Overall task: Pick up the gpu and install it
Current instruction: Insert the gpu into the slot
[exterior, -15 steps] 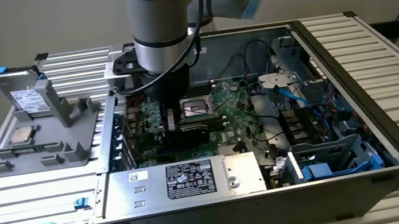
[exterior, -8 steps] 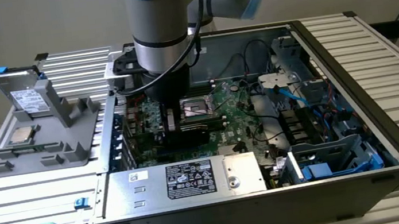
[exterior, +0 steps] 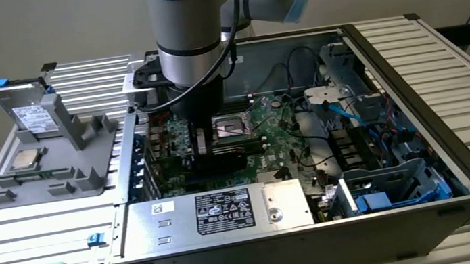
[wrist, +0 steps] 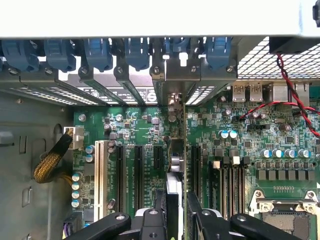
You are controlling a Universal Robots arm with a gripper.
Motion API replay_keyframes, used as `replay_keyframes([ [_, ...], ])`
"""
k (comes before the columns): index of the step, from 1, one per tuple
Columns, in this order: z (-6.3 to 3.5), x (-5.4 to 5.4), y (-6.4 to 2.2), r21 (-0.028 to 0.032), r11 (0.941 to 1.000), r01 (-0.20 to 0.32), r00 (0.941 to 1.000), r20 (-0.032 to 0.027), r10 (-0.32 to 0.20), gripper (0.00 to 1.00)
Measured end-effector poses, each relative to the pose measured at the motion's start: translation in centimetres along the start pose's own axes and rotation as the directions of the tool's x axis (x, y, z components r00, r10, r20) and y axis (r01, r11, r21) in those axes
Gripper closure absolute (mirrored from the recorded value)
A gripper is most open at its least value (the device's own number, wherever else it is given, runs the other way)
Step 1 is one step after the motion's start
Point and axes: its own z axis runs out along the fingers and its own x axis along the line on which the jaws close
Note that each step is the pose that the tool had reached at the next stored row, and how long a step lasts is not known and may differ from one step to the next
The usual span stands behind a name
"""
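In the wrist view the gpu point(wrist: 173, 150) shows edge-on as a thin card, running from between my fingers toward the silver brackets at the case's rear wall. My gripper point(wrist: 175, 202) is shut on it, one black finger point(wrist: 156, 212) on each side of the card. The card stands upright over the green motherboard point(wrist: 145, 130), in line with the black expansion slots point(wrist: 137, 175); I cannot tell whether its edge sits in a slot. In the exterior view my gripper point(exterior: 207, 146) reaches straight down into the open computer case point(exterior: 408, 61), with the dark gpu point(exterior: 220, 160) at its tip.
A grey fixture point(exterior: 80, 135) at the exterior view's left holds a silver hard drive point(exterior: 33, 114) and a square CPU chip point(exterior: 25, 158). The power supply point(exterior: 218, 213) lies at the case's front, the CPU socket point(exterior: 232, 127) beside the gripper. Red and black wires point(wrist: 295, 102) cross the board.
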Motion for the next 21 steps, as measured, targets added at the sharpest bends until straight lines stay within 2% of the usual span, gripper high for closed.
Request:
replay_keyframes([
  [21, 0.15, 0.00, -0.01, 0.0000, 1.0000, 0.000, 1.0000, 0.0000, 0.000, 0.73],
])
